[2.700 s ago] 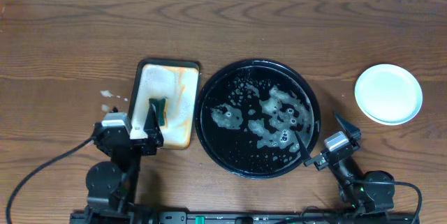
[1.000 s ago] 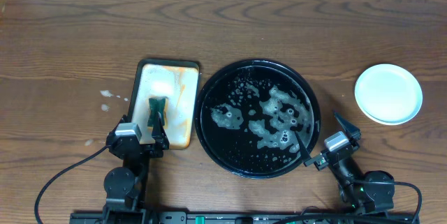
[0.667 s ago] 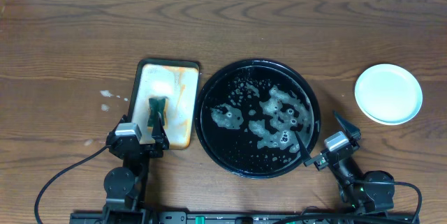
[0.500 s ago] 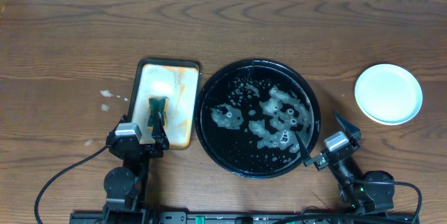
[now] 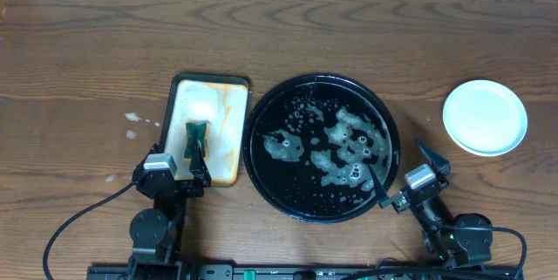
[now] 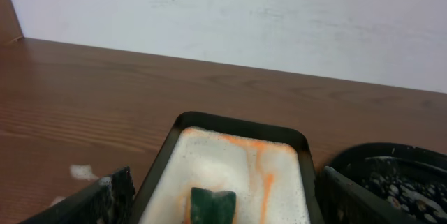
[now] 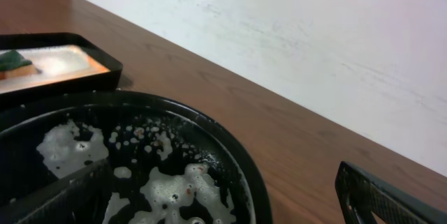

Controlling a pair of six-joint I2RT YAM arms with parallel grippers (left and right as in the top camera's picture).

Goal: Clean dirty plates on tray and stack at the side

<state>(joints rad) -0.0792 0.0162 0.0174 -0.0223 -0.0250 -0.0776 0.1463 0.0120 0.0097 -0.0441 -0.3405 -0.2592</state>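
Left first: our left tool (image 5: 174,171) has drawn back toward six o'clock from over the stained rectangular tray (image 5: 212,77). It has left the green sponge (image 5: 197,133) lying in the suds at its twelve o'clock. Its jaws stand wide and empty, and for the last second it has not stirred. In the middle, the round black tray (image 5: 288,194) holds only foam (image 5: 349,145) and no plate, so we judge the scrubbing finished. Our right tool (image 5: 404,172) is likewise spread wide and holds nothing, with one finger reaching over the black tray's rim near its five o'clock. The plates (image 5: 485,117) sit on the bare surface (image 5: 87,53) at the right tool's two o'clock, well apart from it. From above we cannot tell how many are stacked.
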